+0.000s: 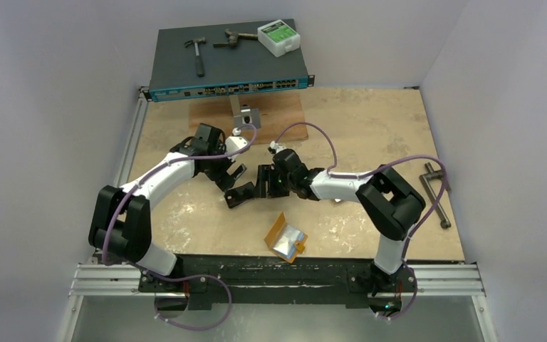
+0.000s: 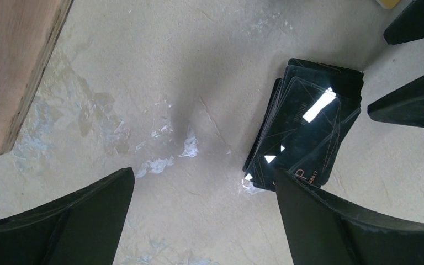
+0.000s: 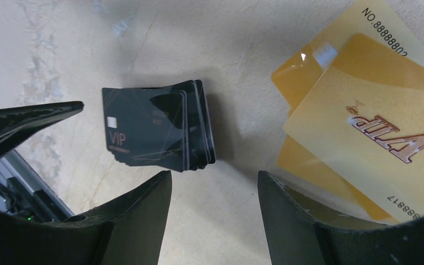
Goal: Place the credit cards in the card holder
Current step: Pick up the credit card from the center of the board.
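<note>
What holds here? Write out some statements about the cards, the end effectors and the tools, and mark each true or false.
1. A slightly fanned stack of black cards lies on the table. True.
2. The left end effector is shut on a black card. False: its jaws stand wide open and hold nothing.
3. Gold cards printed VIP lie beside the black stack. True.
4. The right end effector grips a gold card. False: its jaws are apart and empty.
5. The hammer lies on the bare table. False: it lies on top of the dark network switch at the back.
</note>
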You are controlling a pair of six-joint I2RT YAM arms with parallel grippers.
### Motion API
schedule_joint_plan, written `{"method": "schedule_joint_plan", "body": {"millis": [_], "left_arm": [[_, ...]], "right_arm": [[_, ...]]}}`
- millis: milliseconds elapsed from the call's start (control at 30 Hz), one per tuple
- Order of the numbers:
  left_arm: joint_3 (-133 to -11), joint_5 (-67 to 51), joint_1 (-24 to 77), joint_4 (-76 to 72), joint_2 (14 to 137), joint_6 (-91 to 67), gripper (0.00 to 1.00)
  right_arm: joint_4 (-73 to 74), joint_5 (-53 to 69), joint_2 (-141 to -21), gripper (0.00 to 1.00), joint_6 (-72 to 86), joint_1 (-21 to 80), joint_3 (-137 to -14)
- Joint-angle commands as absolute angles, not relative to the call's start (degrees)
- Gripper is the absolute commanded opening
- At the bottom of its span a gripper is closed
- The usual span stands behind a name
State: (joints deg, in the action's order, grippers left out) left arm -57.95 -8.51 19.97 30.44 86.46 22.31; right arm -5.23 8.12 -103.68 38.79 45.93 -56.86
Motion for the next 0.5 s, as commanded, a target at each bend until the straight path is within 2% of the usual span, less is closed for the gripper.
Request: {"method": "schedule_joint_plan", "body": {"millis": [0,267,467], "left_arm": [[-57.66,-12.33,18.85,27.86,87.9,25.9,0.99],[-56.17,-14.67,18.81,27.9,88.75,28.28,0.98],[-55.07,-15.1,17.91,28.08,88.17,28.36,0.97]], "right_arm": [[-6.72,7.91,-105.06,0.59,37.8,45.79,-59.7],[-8.61,6.35,-108.51,0.62,40.45,45.87,-60.49],[-3.21,2.22,-111.66,0.62,41.67,47.01,-64.48]]}}
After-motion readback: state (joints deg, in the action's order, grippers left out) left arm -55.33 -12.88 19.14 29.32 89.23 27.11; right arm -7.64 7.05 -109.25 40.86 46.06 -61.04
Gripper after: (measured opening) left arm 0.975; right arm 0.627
